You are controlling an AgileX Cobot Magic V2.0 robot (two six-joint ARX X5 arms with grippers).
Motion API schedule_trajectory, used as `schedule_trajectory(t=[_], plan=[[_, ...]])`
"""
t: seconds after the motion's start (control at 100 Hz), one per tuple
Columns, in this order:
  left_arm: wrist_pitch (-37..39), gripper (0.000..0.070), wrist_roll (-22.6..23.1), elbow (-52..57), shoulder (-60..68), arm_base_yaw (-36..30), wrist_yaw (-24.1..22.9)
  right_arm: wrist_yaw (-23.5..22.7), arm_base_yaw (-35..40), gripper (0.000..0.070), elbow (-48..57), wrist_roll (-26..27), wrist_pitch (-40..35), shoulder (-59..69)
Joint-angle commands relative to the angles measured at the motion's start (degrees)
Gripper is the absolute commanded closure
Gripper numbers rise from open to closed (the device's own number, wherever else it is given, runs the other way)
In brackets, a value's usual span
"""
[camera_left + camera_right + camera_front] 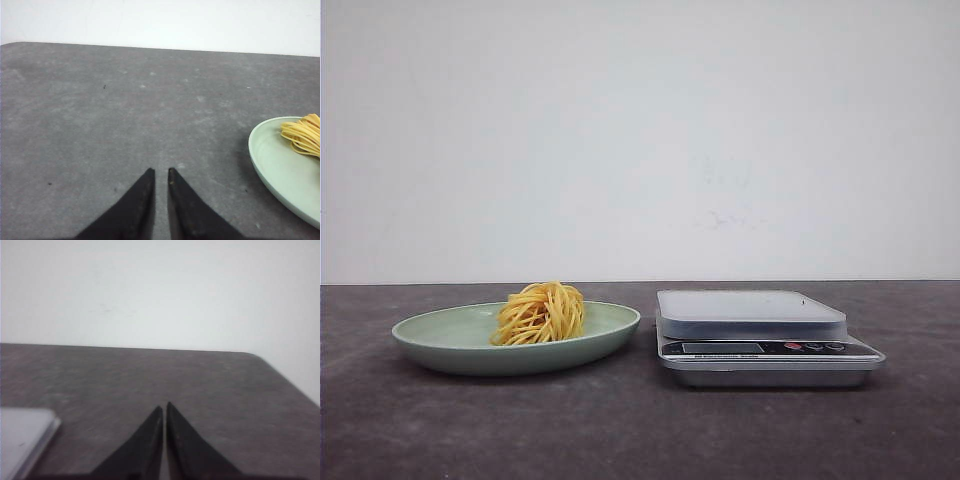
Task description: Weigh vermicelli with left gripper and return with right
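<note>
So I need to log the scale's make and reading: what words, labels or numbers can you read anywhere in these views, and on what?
Nothing can be read.
Scale front panel: a dark strip of print beneath the display, too small and blurred to read.
Scale display: no digits can be made out.
Scale buttons: red and dark, no readable markings.
Plate, vermicelli, table: no text.

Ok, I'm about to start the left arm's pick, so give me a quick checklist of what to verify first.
1. Vermicelli sits on the plate: ok.
2. Scale platform bare: ok.
3. Left claw holds nothing, jaws nearly shut: not ok, open it before the grasp.
4. Right claw shut and empty, off the scale: ok.
5. Bare table between plate and scale: ok.
6. Scale display on and zeroed: cannot tell.
</note>
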Motion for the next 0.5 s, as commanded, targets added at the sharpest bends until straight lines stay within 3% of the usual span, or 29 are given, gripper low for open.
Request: schedule_trajectory(t=[0.0, 0.29, 0.49], plan=[[-0.3, 0.0690, 0.5, -1.0, 0.1, 0.2, 0.1, 0.0, 0.3, 0.0698, -0.5, 0.0, 0.5, 0.0], [-0.3, 0.0690, 0.5, -1.0, 0.1, 0.2, 0.1, 5.0, 0.8, 0.0699, -0.5, -0.3, -4.9, 0.0], [-0.3, 0.0690, 0.5, -1.0, 0.1, 0.2, 0.1, 5.0, 1.8, 0.0699, -0.5, -0.4, -11.6, 0.0]])
